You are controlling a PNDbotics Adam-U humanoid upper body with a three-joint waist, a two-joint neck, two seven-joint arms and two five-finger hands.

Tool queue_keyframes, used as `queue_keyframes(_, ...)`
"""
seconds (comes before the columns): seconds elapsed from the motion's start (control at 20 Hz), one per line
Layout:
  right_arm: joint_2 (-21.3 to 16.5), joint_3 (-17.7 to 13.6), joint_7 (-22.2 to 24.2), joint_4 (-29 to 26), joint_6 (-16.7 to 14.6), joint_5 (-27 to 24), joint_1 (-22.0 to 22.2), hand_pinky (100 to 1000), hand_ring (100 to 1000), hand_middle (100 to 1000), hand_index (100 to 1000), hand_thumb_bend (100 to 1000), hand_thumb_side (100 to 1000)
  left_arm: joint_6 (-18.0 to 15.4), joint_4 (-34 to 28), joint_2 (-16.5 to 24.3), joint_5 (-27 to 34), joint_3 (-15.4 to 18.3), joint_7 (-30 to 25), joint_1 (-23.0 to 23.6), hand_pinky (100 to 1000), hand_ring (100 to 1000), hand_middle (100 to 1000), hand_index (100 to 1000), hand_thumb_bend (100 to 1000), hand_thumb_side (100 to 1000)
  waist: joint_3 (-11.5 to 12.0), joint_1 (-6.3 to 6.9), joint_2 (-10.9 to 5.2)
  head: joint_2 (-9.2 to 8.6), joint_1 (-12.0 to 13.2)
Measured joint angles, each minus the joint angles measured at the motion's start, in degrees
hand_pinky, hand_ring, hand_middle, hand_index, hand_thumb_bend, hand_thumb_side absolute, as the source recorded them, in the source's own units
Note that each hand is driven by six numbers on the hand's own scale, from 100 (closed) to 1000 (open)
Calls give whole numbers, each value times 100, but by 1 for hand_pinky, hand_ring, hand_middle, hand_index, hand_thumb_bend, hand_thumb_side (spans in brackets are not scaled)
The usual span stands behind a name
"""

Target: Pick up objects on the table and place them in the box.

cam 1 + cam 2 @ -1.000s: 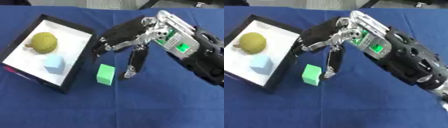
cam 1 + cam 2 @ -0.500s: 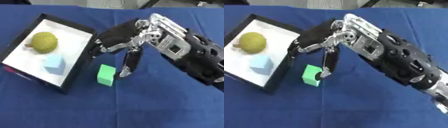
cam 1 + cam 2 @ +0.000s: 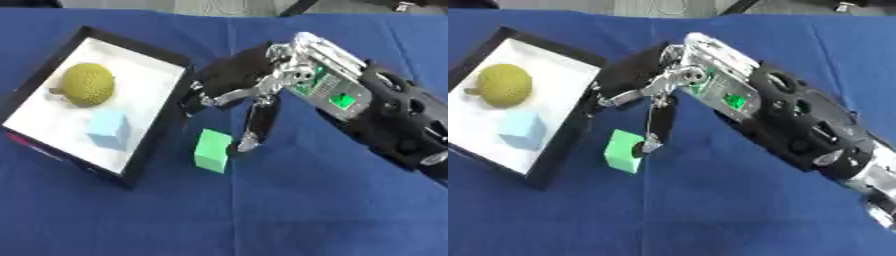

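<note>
Green block on blue counter, just beside box. My right robot hand over it, fingers extended, fingertip at block. No readable writing.

Robot hand by green block

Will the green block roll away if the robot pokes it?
Probably not: the green block has flat faces and lies flat on the blue cloth, so it would likely slide or tip. It looks small and probably light, so the right hand reaching beside it could easily nudge it.
</note>
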Motion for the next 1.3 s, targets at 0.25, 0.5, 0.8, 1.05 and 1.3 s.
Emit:
queue_keyframes(0.25,42,62,-23,128,-24,45,0,917,894,806,845,432,139,-1,0,-4,6,0,1,0,691,788,846,860,554,588,10,0,37,-41,-4)
queue_keyframes(0.5,43,126,-90,238,-91,52,1,925,901,823,863,422,122,-8,0,-27,15,0,9,0,692,788,846,860,550,589,28,0,56,-49,-8)
queue_keyframes(0.8,42,132,-155,232,-155,-24,-72,929,906,831,872,433,149,-8,4,-44,31,0,9,-2,693,789,846,860,549,589,28,0,83,-91,-9)
queue_keyframes(1.05,41,124,-123,225,-124,-86,-103,926,902,829,870,434,133,-7,30,-44,31,0,9,-4,694,789,847,860,548,590,21,0,86,-99,-17)
queue_keyframes(1.3,34,126,-70,157,-71,-87,-149,928,906,834,867,402,100,-7,31,-45,32,0,9,-4,694,789,847,860,547,590,8,0,112,-147,-28)
